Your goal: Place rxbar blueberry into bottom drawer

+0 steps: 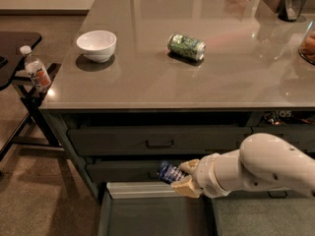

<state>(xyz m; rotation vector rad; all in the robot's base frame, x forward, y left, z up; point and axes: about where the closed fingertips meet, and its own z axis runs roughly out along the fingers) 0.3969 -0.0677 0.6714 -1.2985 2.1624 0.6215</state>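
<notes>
The rxbar blueberry (169, 172), a small bar in a dark blue shiny wrapper, is held in my gripper (183, 178), whose tan fingers are shut on it. The gripper hangs in front of the middle drawer, just above the white back rim of the bottom drawer (147, 215). The bottom drawer is pulled out and its dark grey inside shows below the bar. My white arm (256, 168) reaches in from the right.
A green drink can (186, 46) lies on its side on the grey counter (147, 90). A white bowl (97, 45) stands at the counter's left. Two handled drawers (158, 140) are shut. A water bottle (35, 71) stands on a black stand at the left.
</notes>
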